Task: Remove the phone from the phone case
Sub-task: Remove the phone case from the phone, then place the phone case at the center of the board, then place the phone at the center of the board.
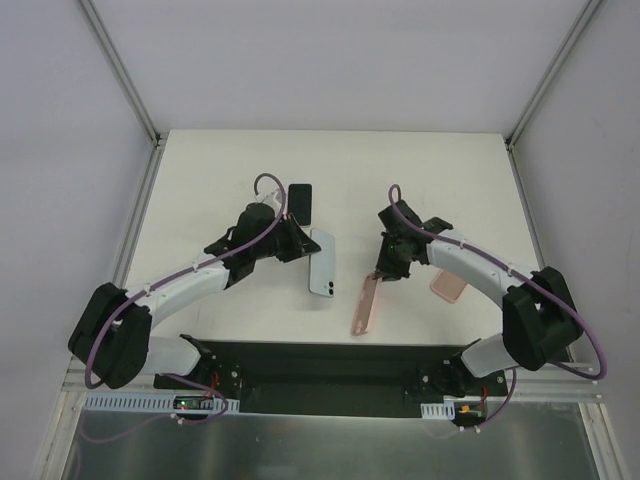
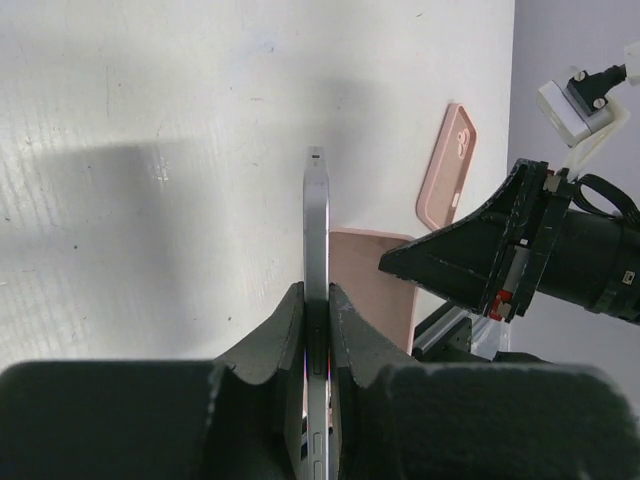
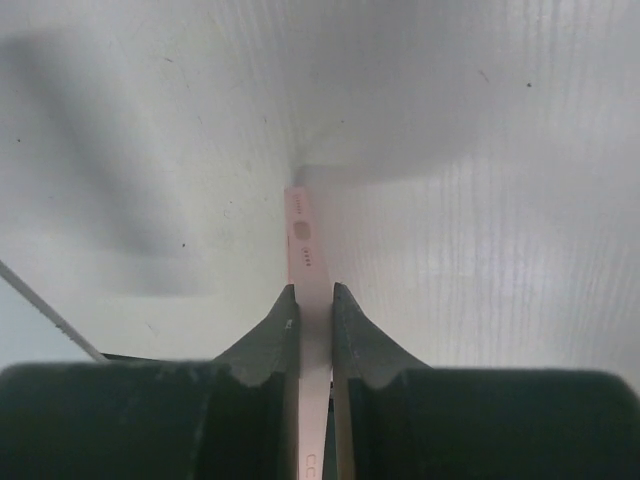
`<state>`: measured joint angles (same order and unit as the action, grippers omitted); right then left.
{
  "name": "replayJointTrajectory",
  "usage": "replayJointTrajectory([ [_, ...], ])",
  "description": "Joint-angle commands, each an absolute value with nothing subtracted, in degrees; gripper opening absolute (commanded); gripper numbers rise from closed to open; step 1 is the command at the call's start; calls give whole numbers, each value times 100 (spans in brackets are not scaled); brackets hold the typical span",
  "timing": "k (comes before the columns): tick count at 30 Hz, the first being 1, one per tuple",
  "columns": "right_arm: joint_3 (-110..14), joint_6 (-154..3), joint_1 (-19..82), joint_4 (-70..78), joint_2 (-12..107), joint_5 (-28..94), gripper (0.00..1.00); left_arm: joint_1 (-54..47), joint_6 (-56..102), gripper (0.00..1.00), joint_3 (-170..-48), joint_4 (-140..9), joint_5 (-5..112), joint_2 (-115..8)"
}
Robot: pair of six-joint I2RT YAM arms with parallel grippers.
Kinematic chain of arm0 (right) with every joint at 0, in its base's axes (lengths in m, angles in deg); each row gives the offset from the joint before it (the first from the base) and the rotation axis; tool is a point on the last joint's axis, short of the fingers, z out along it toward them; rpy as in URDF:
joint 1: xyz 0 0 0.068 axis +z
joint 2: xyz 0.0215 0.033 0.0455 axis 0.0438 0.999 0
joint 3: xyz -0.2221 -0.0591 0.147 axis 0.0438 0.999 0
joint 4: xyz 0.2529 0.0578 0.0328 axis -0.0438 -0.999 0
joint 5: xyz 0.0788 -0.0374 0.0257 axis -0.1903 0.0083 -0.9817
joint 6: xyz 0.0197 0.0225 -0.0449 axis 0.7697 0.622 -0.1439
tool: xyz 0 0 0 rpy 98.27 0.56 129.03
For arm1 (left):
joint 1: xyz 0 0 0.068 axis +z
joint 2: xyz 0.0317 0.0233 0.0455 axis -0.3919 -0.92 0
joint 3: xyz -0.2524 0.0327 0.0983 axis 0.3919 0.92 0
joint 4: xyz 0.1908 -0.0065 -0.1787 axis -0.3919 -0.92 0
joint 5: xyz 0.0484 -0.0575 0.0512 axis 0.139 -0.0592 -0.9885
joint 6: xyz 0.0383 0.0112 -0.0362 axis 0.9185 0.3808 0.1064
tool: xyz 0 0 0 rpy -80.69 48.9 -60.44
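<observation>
Over the table (image 1: 215,180), left gripper (image 2: 316,293) pinches the phone (image 2: 316,215), right gripper (image 3: 313,292) the case (image 3: 300,232), gripped ends hidden.

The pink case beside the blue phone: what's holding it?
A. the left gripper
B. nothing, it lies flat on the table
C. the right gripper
C: the right gripper is shut on the edge of the pink case, while the left gripper clamps the light blue phone.
</observation>
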<state>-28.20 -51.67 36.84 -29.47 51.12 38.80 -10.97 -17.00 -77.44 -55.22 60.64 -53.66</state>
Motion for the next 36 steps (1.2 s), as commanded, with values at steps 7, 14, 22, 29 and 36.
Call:
replayJointTrajectory([
  [7, -2900, -5819, 2625, -2840, 4476, 4146, 2, -707, -302, 0, -8779, -7576, 5126, -4563],
  [14, -2486, -6241, 1281, -1291, 4659, 3013, 2, -514, 859, 0, -9534, -9362, 3298, -4862],
  [22, -3364, -6628, 638, -1525, 5977, 3072, 23, -356, 1229, 0, -9825, -10332, 1873, -5564],
  [29, -3462, -6865, 603, -2080, 5294, 4057, 96, -285, 1255, 0, -10079, -10508, 1459, -6338],
  [36, -3260, -7023, 603, -2722, 3870, 4768, 96, -285, 1264, 7, -10739, -10912, 1344, -7445],
])
